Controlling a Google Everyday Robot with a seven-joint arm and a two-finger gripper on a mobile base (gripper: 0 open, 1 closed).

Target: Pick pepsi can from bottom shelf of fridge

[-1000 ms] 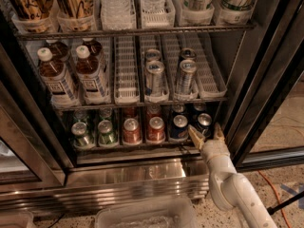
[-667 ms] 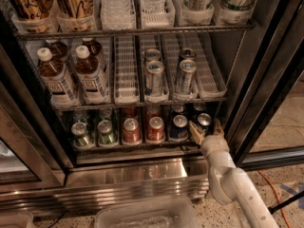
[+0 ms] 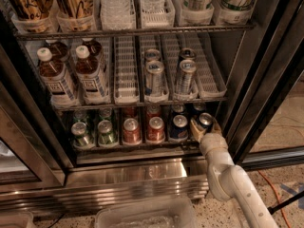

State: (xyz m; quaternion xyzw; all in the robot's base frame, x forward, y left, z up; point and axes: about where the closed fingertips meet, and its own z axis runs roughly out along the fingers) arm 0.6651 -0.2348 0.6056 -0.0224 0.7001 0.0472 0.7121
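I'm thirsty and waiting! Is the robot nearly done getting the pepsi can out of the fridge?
Not yet. Done: the fridge is open and the tool is at the bottom shelf. In hand: the tool sits around the pepsi can at the row's right end. Left: lifting it out; the can is on the shelf, not out.

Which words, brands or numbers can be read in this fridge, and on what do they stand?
None can be read.
Bottles: labels too blurred.
Silver cans: print too blurred.
On the bottom shelf, including the pepsi can at the gripper, far right: can tops and coloured sides show, no text.
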